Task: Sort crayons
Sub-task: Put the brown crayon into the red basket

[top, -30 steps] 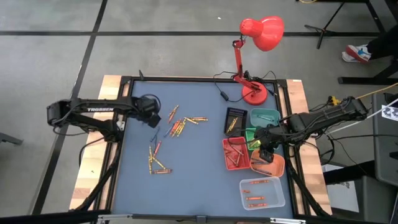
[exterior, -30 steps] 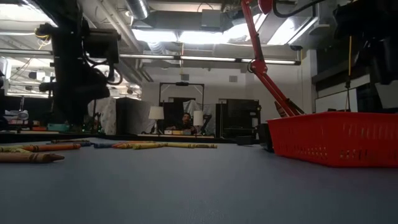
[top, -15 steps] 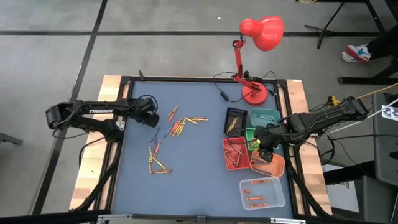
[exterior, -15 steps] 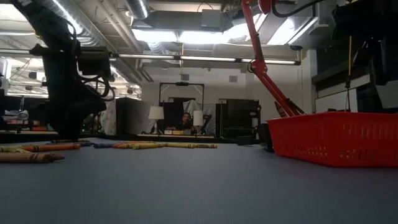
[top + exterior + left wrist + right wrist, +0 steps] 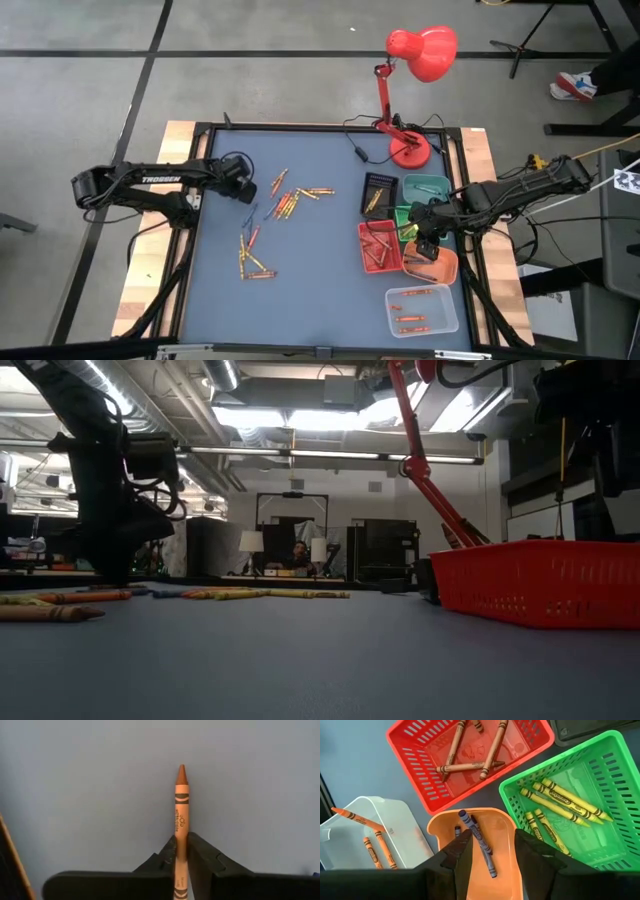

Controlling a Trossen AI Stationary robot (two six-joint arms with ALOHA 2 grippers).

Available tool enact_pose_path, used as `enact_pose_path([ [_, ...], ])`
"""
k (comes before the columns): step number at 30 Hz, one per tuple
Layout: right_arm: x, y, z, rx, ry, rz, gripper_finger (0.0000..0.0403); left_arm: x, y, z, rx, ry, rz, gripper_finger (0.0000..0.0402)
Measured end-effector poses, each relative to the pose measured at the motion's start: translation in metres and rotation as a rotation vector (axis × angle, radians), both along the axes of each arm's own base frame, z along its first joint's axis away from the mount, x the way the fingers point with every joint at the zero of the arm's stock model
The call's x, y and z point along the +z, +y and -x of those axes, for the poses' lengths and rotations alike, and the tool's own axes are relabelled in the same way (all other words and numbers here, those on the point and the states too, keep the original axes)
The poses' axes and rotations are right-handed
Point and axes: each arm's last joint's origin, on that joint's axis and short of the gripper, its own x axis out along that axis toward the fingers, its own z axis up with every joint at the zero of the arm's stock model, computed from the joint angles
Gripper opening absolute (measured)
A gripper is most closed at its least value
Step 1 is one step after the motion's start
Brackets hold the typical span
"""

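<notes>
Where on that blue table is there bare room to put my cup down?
The blue mat is bare along the near edge, between the loose crayons and the clear tray, and in the far strip before the lamp. The right side is packed with trays, such as the red tray.

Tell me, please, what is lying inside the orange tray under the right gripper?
Inside the orange tray, at least three blue crayons lie, two of them crossed. The right gripper, its fingers open, hovers above and hides part of the tray.
</notes>
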Motion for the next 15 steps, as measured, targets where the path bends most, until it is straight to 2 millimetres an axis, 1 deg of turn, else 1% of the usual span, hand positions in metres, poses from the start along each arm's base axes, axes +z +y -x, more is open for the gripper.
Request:
enact_pose_path([
  [3,0.0,0.0,0.0,0.0,-0.002,-0.001,0.0145,0.003,0.002,-0.003,0.001,-0.008,-0.004,0.0006],
  [7,0.001,0.0,-0.002,-0.005,-0.026,0.005,0.0145,0.007,0.004,-0.007,-0.003,-0.038,-0.003,0.0003],
  [12,0.003,0.002,-0.007,-0.008,-0.082,-0.006,0.0145,0.012,0.006,-0.017,-0.032,-0.157,0.027,0.0003],
  [15,0.004,0.002,-0.009,-0.008,-0.11,-0.015,0.0145,0.015,0.007,-0.025,-0.066,-0.27,0.038,0.0003],
])
